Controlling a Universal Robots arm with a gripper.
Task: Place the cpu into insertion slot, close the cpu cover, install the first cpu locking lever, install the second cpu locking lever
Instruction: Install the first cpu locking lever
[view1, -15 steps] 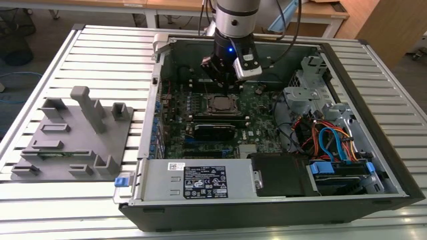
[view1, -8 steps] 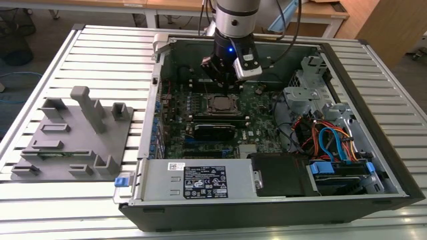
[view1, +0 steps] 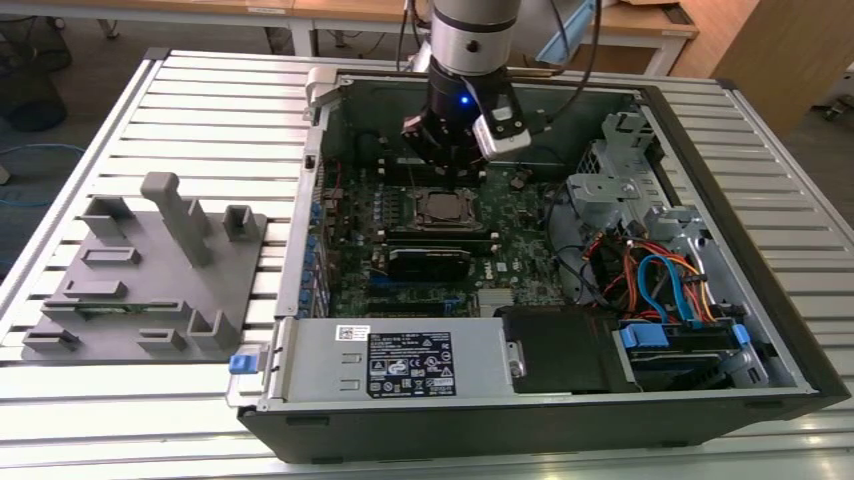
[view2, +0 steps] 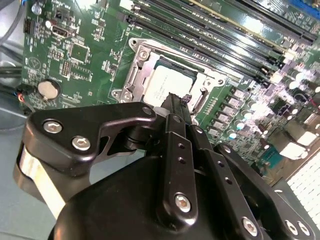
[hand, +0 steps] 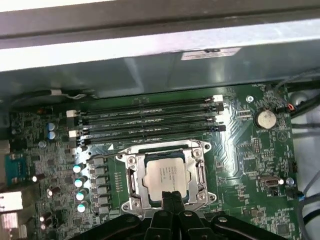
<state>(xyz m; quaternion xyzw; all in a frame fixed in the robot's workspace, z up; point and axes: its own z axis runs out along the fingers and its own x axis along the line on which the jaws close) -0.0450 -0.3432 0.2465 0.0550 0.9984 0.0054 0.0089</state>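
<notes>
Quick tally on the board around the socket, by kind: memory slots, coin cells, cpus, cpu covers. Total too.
memory slots: 8
coin cell: 1
cpu: 1
cpu cover: 1
Total: 11

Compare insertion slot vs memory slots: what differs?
The insertion slot is square with a silver rim; the memory slots are long, narrow, black. The insertion slot holds the cpu; one of the memory slots holds a memory module. Both sit on the green motherboard, side by side.
</notes>
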